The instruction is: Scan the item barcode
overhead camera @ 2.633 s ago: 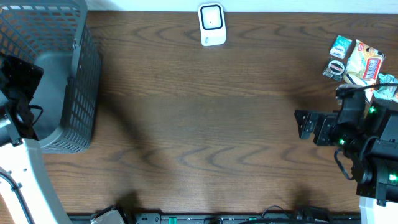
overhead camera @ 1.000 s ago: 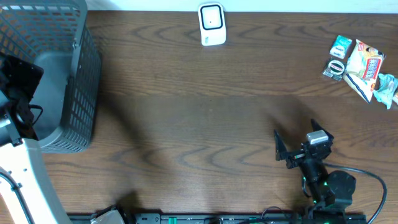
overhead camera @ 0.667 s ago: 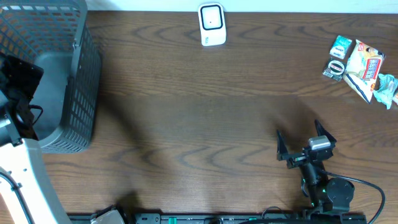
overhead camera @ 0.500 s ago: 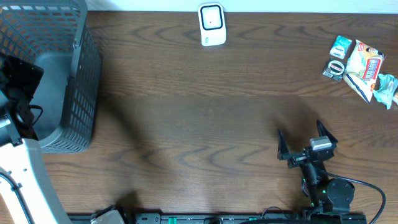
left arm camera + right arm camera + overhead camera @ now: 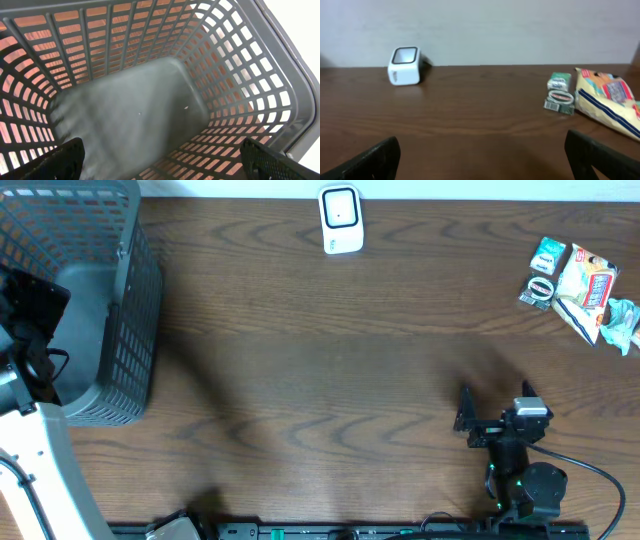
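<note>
Overhead, the right pincer (image 5: 496,405) gapes wide and empty, well apart from the snack packet (image 5: 586,284) at the far right corner of the bench (image 5: 300,360). The left pincer (image 5: 165,167), equally open, holds nothing above the basket (image 5: 240,75). The small packs (image 5: 545,270) crowding the packet could cause a double grab.

light: even, moderate, no glare | shadow: faint soft patch on table (image 5: 300,330) just beyond right gripper (image 5: 496,399) | left wrist: basket floor (image 5: 130,115) under left gripper (image 5: 160,147) smeared, mesh (image 5: 235,85) glows pink | right wrist: soft focus overall
</note>
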